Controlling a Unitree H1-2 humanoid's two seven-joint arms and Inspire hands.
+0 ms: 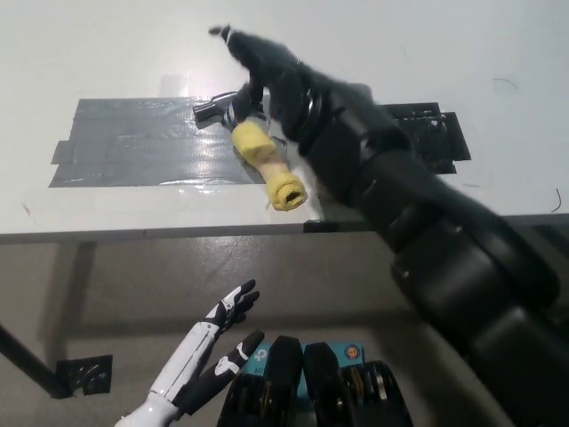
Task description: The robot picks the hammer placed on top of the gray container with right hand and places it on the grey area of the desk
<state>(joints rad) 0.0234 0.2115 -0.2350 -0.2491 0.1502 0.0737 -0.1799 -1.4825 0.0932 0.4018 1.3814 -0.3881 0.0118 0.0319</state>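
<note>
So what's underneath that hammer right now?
The hammer lies on the grey tape patch on the white desk. The black right hand covers part of its head.

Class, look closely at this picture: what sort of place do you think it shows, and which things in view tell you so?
Probably a robotics lab or test bench: a plain white desk with a grey taped area, a hammer lying there, and the robot's black right hand above it.

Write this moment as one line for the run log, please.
right hand: open, above hammer | hammer: lying on grey tape area, yellow handle toward desk edge | left hand: open, resting below desk
</note>
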